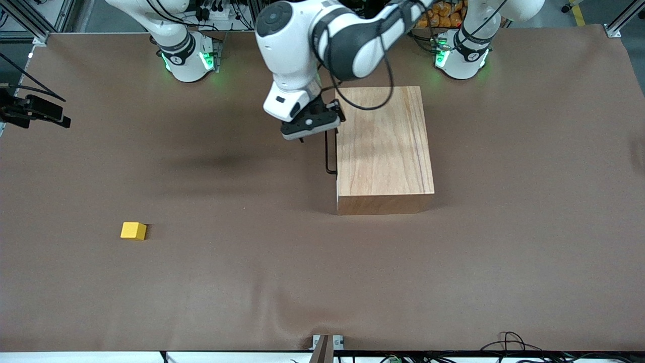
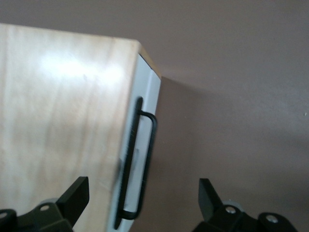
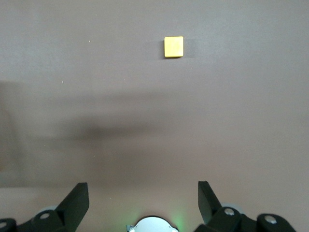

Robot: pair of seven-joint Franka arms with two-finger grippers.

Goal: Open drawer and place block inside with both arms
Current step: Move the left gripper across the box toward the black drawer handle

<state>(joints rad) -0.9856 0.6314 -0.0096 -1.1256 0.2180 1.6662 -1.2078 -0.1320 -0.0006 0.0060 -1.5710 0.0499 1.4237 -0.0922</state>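
Observation:
The wooden box (image 1: 383, 146) stands mid-table with its drawer shut. The drawer's white front panel (image 2: 145, 116) sits flush with the box, and its black handle (image 1: 330, 156) faces the right arm's end of the table. My left gripper (image 1: 310, 123) is open and empty, just above one end of the handle (image 2: 147, 159), with one finger over the box top and the other over the table. The yellow block (image 1: 133, 231) lies alone near the right arm's end, nearer the front camera. My right gripper (image 3: 143, 198) is open and empty, high over the table, with the block (image 3: 174, 47) far from it.
My black right gripper (image 1: 35, 111) juts in at the table edge at the right arm's end. Cables (image 1: 509, 343) and a metal bracket (image 1: 327, 343) lie at the table edge nearest the front camera. A brown cloth (image 1: 227, 282) covers the table.

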